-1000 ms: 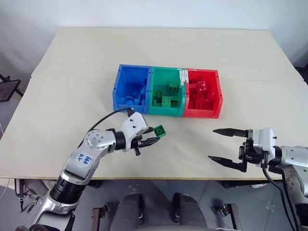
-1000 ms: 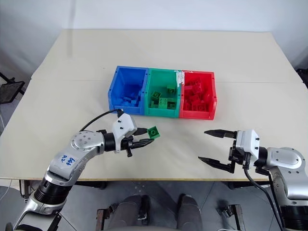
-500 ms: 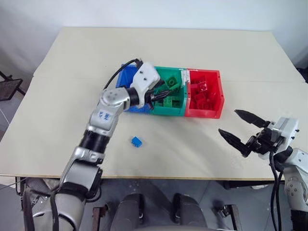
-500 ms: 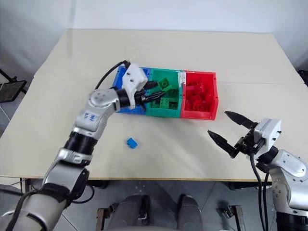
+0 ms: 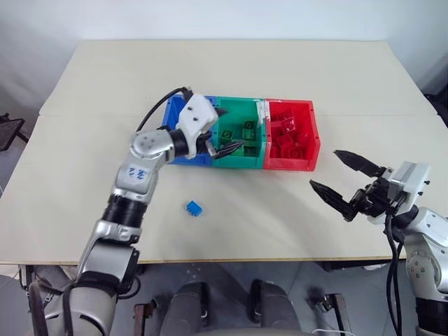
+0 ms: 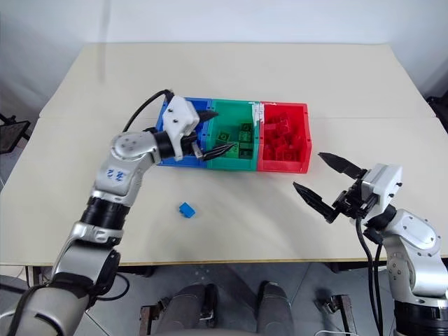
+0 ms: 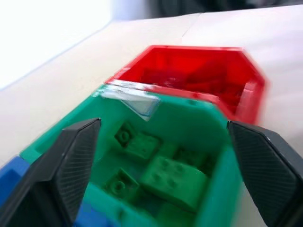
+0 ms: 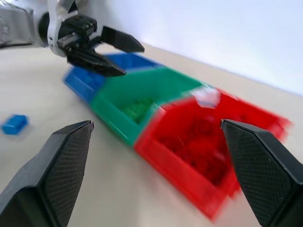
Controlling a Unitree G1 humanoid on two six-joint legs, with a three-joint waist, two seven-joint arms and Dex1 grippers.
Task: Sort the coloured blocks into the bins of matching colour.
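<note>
While the left pincer [image 5: 225, 131] hangs over the near-left part of the green bin [image 5: 241, 119], its two black fingers stand spread with nothing between them, and green blocks [image 7: 173, 177] lie in the tub directly beyond the fingertips. One blue block [image 5: 194, 207] lies alone on the table [image 5: 105, 84], nearer the robot than the bins and well apart from that pincer, below its forearm. To the left of the green bin sits the blue bin [image 6: 166, 120], to its right the red bin [image 5: 308, 129] holding red blocks [image 5: 288, 138]. Off to the right, the right pincer [image 5: 339, 183] hovers above bare table, released and wide, pointing toward the bins and clear of them.
</note>
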